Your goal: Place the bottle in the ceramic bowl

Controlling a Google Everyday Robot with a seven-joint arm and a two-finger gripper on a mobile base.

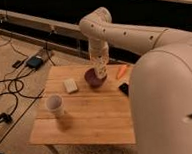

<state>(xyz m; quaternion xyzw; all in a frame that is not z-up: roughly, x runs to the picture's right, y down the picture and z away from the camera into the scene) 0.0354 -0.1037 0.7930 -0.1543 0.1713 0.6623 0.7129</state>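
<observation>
My jaws hang right over the round, dark maroon ceramic bowl (93, 80), which sits toward the back of the slatted wooden worktop (93, 122). I cannot pick out the clear bottle against my pale, dotted wrist (99, 58), so I cannot tell whether I grip it. A white tapered cup (55, 104) stands well apart. A pale squarish block (70, 85) lies near the bowl.

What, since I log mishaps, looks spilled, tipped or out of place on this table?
Nothing stands out. The cup stands upright, the bowl sits level, and nothing is spilled on the table. The gripper hangs right over the bowl; I cannot make out the bottle.
</observation>
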